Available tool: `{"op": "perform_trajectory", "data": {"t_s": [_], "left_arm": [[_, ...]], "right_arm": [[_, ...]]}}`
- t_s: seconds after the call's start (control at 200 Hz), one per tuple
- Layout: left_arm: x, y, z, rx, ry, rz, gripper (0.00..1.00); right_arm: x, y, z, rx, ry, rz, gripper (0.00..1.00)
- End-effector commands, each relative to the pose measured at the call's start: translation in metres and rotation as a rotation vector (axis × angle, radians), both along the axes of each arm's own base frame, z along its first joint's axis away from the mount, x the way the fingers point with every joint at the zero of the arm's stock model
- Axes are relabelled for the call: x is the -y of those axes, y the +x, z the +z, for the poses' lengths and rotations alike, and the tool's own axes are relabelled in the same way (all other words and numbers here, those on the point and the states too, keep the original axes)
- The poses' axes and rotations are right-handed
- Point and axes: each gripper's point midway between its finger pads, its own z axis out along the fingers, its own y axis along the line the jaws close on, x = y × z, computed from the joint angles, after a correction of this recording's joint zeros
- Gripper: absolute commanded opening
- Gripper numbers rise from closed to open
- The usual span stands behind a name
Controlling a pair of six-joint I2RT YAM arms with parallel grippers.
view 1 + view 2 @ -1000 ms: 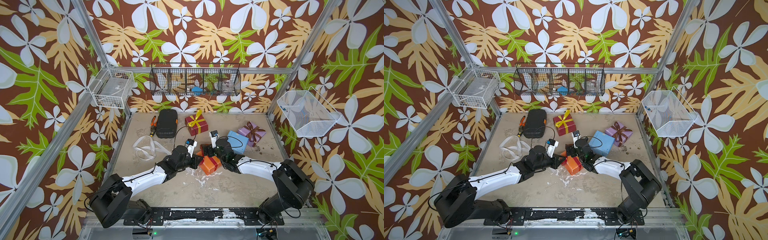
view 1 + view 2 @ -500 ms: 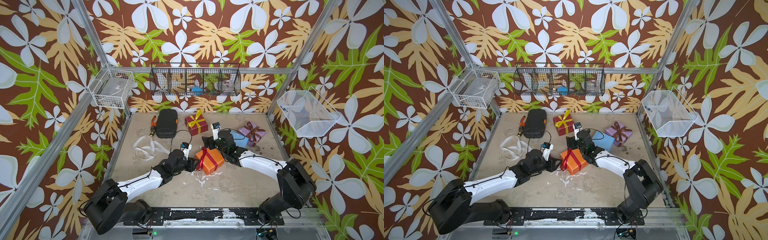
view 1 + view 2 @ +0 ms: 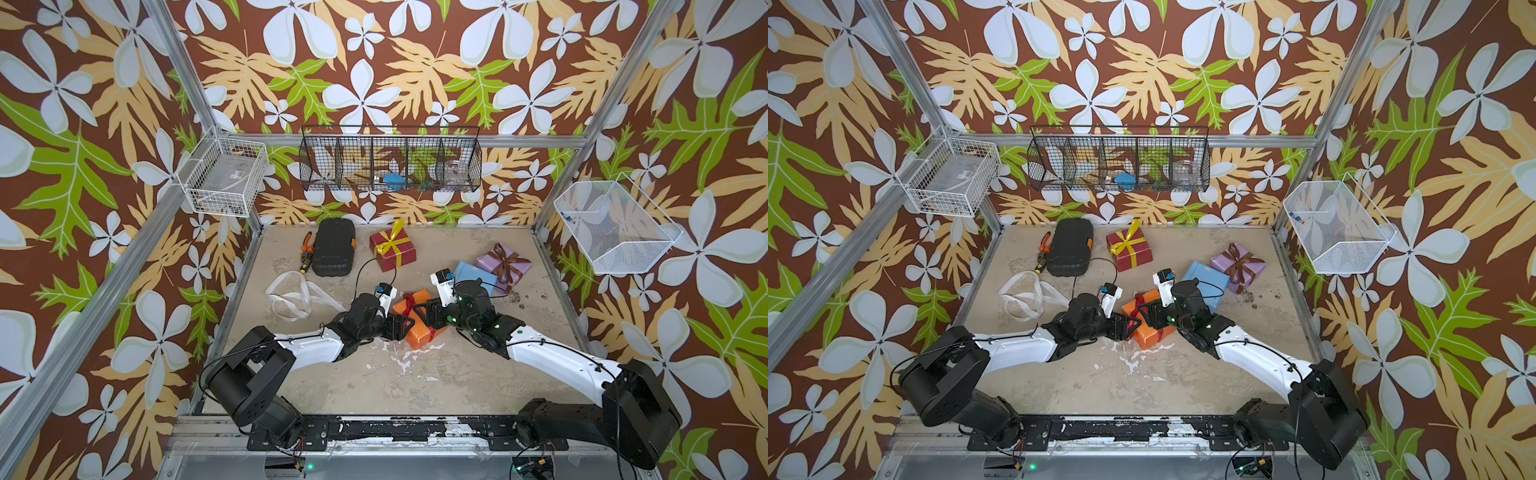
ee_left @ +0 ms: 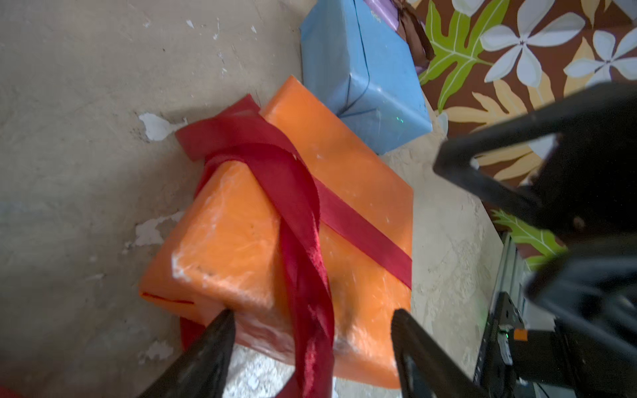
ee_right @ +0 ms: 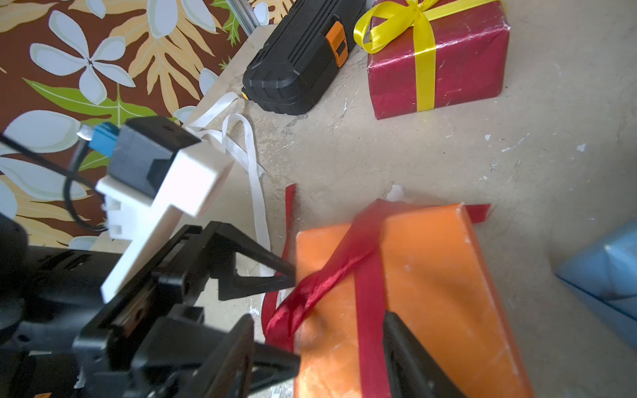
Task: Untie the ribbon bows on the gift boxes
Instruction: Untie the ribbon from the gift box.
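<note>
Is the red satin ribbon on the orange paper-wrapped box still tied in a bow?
Untied. The red satin ribbon shows no loops; loose strips cross the orange paper-wrapped box, ends trailing.

Both arms reach in low toward desk centre, pincers tip to tip.
Left arm (image 3: 307,347) comes from the 7 o'clock base, forearm stretched toward 2 o'clock; left pincer (image 4: 310,339) has its jaws parted, fingers spread with a clear gap in the left wrist view. Right arm (image 3: 552,357) comes from the 5 o'clock base, forearm toward 10 o'clock, wrist bent down; right pincer (image 5: 319,348) has its jaws apart too, in the right wrist view. Both top views put the two pincers just beside each other, fingertips nearly meeting.
</note>
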Motion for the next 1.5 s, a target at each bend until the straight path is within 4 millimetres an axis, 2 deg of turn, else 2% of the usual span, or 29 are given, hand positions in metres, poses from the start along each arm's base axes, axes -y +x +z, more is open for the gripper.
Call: {"op": "perform_trajectory", "data": {"t_s": [0.0,0.075,0.11,0.25,0.4,0.48,0.656,0.766,0.936,1.076,1.196,1.236,1.311,1.391,1.496], "left_arm": [[-0.006,0.017,-0.002,0.041,0.052,0.065,0.44],[-0.01,0.017,-0.004,0.044,0.075,0.077,0.13],[-0.012,0.016,-0.003,0.046,0.077,0.079,0.06],[-0.026,0.012,-0.002,0.066,0.111,0.11,0.0],[-0.061,0.017,-0.013,0.065,0.226,0.229,0.0],[-0.087,0.018,-0.02,0.057,0.283,0.313,0.09],[-0.141,0.014,-0.035,0.016,0.337,0.449,0.11],[-0.163,0.015,-0.029,0.037,0.356,0.517,0.13],[-0.183,0.021,-0.015,0.074,0.368,0.6,0.14],[-0.206,0.026,-0.002,0.093,0.349,0.698,0.14],[-0.198,0.025,0.008,0.115,0.275,0.664,0.18],[-0.192,0.026,0.01,0.118,0.258,0.634,0.26],[-0.167,0.027,0.011,0.099,0.2,0.52,0.45],[-0.151,0.031,-0.001,0.042,0.213,0.445,0.58],[-0.15,0.039,-0.028,-0.046,0.319,0.438,0.7]], "right_arm": [[0.001,-0.003,0.0,-0.008,0.007,-0.002,0.6],[0.002,-0.004,-0.004,-0.015,0.004,-0.002,0.6],[0.002,-0.003,-0.007,-0.016,-0.001,-0.006,0.6],[0.009,0.0,-0.026,-0.036,-0.043,-0.041,0.61],[0.019,0.002,-0.047,-0.066,-0.091,-0.093,0.6],[0.024,0.001,-0.058,-0.093,-0.107,-0.108,0.6],[0.035,0.005,-0.07,-0.12,-0.113,-0.145,0.59],[0.037,0.004,-0.073,-0.13,-0.116,-0.148,0.59],[0.035,0.005,-0.073,-0.135,-0.109,-0.145,0.59],[0.033,0.005,-0.07,-0.135,-0.105,-0.138,0.59],[0.031,0.005,-0.071,-0.141,-0.107,-0.127,0.59],[0.03,0.005,-0.071,-0.143,-0.107,-0.121,0.59],[0.027,0.005,-0.068,-0.143,-0.099,-0.107,0.59],[0.025,0.007,-0.064,-0.135,-0.091,-0.102,0.6],[0.022,0.007,-0.06,-0.129,-0.076,-0.094,0.61]]}}
